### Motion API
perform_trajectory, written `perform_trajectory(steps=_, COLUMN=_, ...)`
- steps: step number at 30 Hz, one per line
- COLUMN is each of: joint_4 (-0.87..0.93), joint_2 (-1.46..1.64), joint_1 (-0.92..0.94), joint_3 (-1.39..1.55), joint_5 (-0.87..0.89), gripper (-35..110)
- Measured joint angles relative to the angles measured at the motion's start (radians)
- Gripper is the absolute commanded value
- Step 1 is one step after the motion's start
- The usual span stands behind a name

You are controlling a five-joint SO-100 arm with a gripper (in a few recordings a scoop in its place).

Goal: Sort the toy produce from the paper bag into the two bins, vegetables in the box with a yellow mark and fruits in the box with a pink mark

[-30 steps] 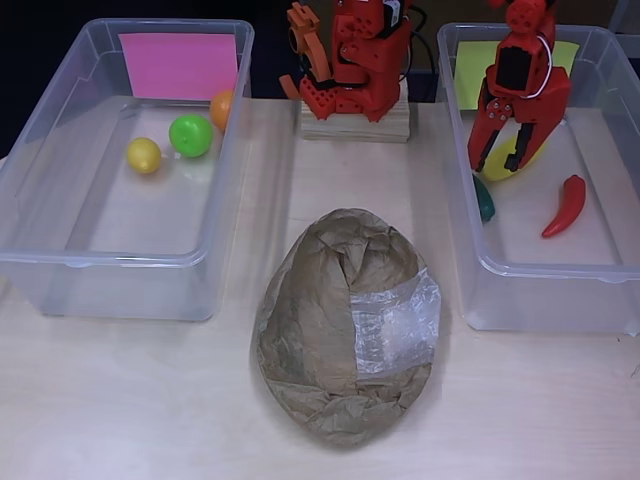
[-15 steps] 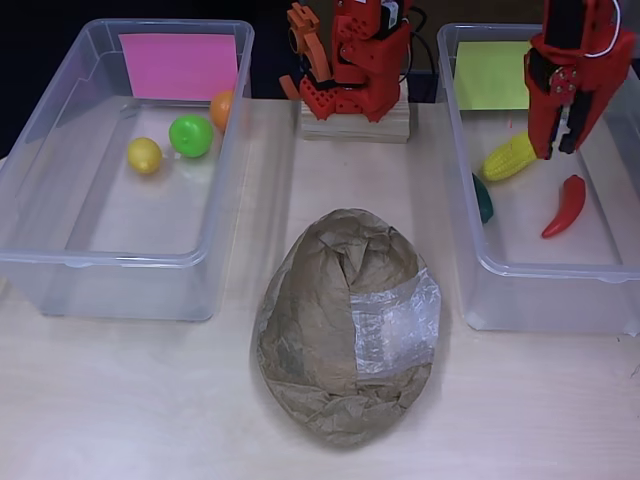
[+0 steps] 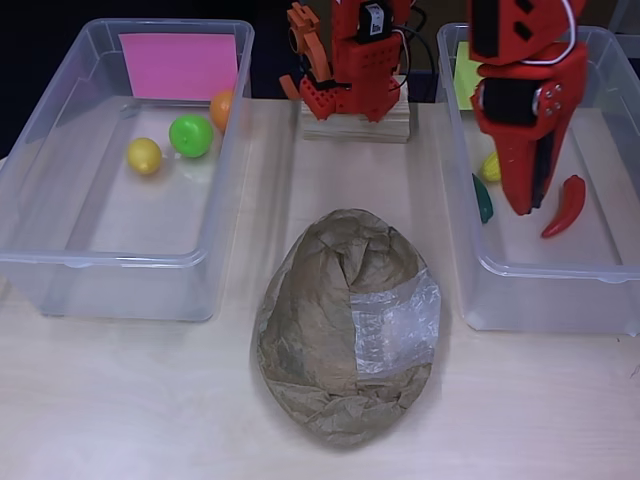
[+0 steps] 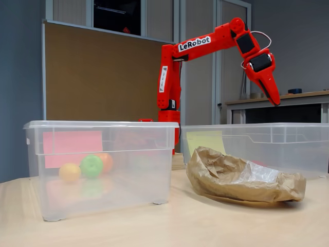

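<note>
Gripper closed, empty, above bin

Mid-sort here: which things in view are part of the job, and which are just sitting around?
Job:
gripper
paper bag
pink-marked bin: lemon, green apple, orange
yellow-marked bin: red chili, corn, dark green vegetable

Just there:
wooden block under the arm's base
board behind the table

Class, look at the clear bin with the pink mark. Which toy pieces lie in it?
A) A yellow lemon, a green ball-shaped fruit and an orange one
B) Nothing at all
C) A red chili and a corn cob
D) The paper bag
A: in the overhead view the pink-marked bin holds the lemon, the green fruit and the orange fruit.
</note>
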Motion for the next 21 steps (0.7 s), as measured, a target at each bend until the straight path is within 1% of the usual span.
perform_trajectory(steps=5, joint_4=-0.115, joint_2=0.086, joint_1=0.129, joint_3=0.15, joint_5=-0.133, gripper=0)
perform_trajectory(steps=12, joint_4=-0.324, joint_2=0.25, joint_1=0.313, joint_3=0.571, joint_5=-0.212, gripper=0)
perform_trajectory(steps=16, joint_4=-0.497, joint_2=0.354, joint_1=0.411, joint_3=0.815, joint_5=-0.261, gripper=0)
perform_trajectory(steps=21, joint_4=-0.709, joint_2=0.508, joint_1=0.466, joint_3=1.108, joint_5=-0.275, gripper=0)
